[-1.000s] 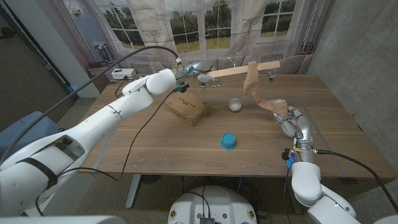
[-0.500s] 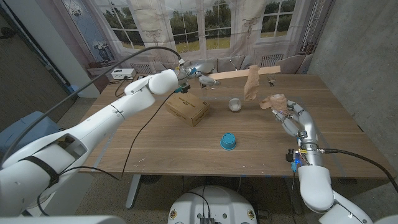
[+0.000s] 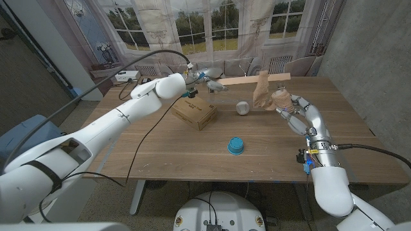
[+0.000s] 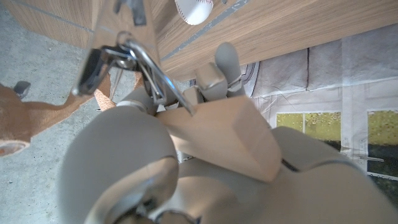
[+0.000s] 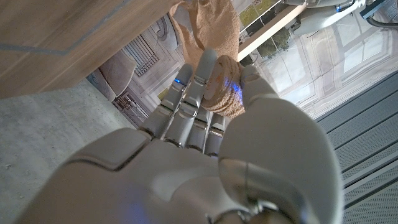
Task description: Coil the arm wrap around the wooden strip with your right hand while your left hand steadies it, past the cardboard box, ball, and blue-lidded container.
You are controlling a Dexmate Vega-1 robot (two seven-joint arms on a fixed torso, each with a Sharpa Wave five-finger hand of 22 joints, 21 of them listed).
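Observation:
A long wooden strip (image 3: 253, 79) hangs level above the table's far side. My left hand (image 3: 207, 81) grips its left end, and the left wrist view has that end (image 4: 225, 134) clamped between the fingers (image 4: 211, 79). A tan arm wrap (image 3: 261, 88) is draped over the strip near its right part and trails down to a roll (image 3: 281, 98) held by my right hand (image 3: 297, 113), just right of the draped part. The right wrist view has the roll (image 5: 221, 84) pinched at the fingertips, with the wrap (image 5: 208, 25) leading to the strip (image 5: 273, 28).
On the wooden table (image 3: 167, 147) a cardboard box (image 3: 193, 110) lies left of centre and a grey-white ball (image 3: 242, 107) sits below the strip. A blue-lidded container (image 3: 236, 145) stands nearer the front. The ball (image 4: 194, 7) is in the left wrist view too.
My right hand has lifted off the table's right side and carried the wrap roll up and back toward the strip, shortening the loose wrap. The left hand and strip shifted slightly.

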